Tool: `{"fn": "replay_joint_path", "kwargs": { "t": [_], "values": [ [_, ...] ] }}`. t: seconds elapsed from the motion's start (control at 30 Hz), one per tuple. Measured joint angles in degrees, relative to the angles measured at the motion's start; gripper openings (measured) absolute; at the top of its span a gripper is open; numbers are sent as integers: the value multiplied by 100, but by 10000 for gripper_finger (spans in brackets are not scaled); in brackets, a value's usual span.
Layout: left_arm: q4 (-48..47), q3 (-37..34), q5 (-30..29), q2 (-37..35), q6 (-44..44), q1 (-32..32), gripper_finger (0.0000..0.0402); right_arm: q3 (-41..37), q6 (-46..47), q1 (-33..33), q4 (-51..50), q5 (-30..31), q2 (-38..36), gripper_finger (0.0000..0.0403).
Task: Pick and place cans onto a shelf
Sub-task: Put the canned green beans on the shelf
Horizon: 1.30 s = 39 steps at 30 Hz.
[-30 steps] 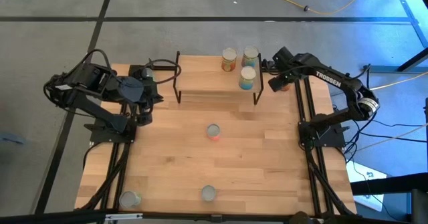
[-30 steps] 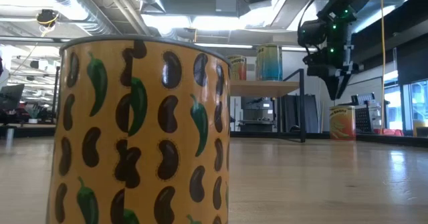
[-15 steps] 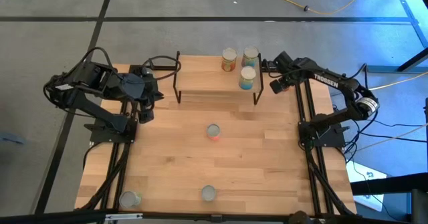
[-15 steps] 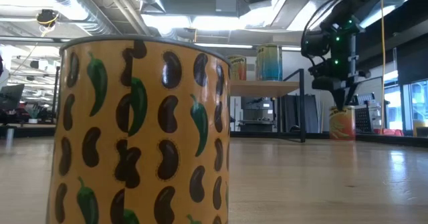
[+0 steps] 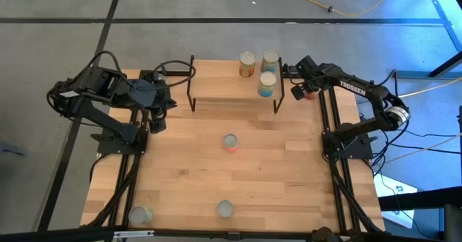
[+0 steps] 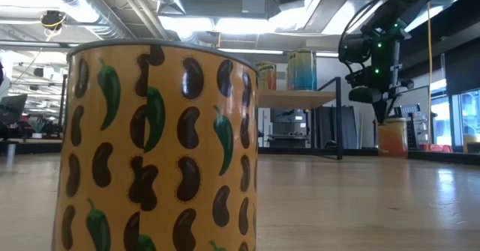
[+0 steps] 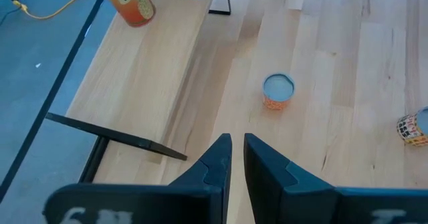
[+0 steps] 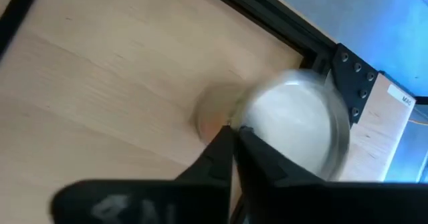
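Three cans (image 5: 266,83) stand on the wood-topped shelf (image 5: 224,90) at the table's far edge; the low view shows two of them (image 6: 304,70). An orange can (image 5: 310,92) stands on the table just right of the shelf. My right gripper (image 8: 234,132) hangs over it (image 6: 381,118), fingers shut beside the can's silver top (image 8: 294,127), which is blurred. My left gripper (image 7: 237,144) is shut over bare table left of the shelf (image 5: 155,123). My right gripper comes from above, pointing down. Its shut fingertips (image 8: 227,140) stand at the rim of the orange can's top (image 8: 251,120), on the side toward the shelf. The can is not between the fingers. Whether they touch the rim I cannot tell.
On the table stand a can with an orange label at the middle (image 5: 229,142), a yellow bean-patterned can near the front edge (image 5: 224,209) that fills the low view's left (image 6: 161,146), and a can at the front left corner (image 5: 139,214).
My right gripper has come down onto the orange can beside the shelf. The can has shifted a little toward the table's right edge and shows blurred now.
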Motion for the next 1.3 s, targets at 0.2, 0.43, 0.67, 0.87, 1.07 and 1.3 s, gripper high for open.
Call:
{"fn": "replay_joint_path", "kwargs": {
  "t": [0.2,0.43,0.67,0.87,1.07,1.3],
  "values": [
    [-1,0,0,0,0,0,33,1,-43,4,6,-66,3,4],
    [-1,0,0,0,2,0,33,271,-166,58,-343,-214,40,2],
    [-1,0,2,0,2,-2,33,613,-301,216,-803,-318,31,1],
    [-1,0,2,0,26,-2,33,771,-314,470,-1345,-382,-59,0],
    [-3,0,2,0,26,-2,33,1012,-427,878,-2072,-406,-337,0],
    [-1,0,2,0,26,-2,33,1414,-130,1408,-2906,-405,-829,0]
  ]
}}
